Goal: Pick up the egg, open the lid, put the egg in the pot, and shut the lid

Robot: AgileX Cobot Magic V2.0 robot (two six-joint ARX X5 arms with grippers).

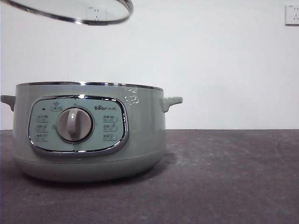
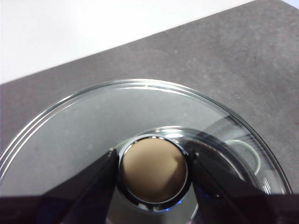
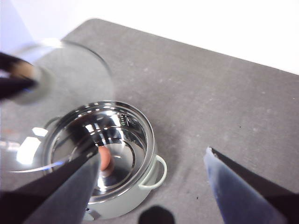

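At the far left of the front view we have the glass lid (image 1: 70, 11) hanging high above the pot (image 1: 88, 135), only its chrome rim in frame. Our left gripper (image 2: 153, 173) carries it, the two jaws shut against the sides of the knob (image 2: 153, 173). That grip is our main worry: we judge that if the knob slipped between the jaws, the lid would drop onto the steel rim of the pot or the dark table (image 1: 224, 177). The lid also hangs off to one side of the pot and not squarely over it, so we think a lowering without re-centring could seat it crooked on the rim.

Moving right to the pot itself, the right wrist view looks down into its shiny steel bowl, and there we see the egg (image 3: 106, 159), a small orange shape lying on the bottom, partly hidden by one jaw. Nothing else shows in the bowl.

Further right, our right gripper (image 3: 152, 172) hovers high to the right of the pot with its jaws spread wide and nothing between them.
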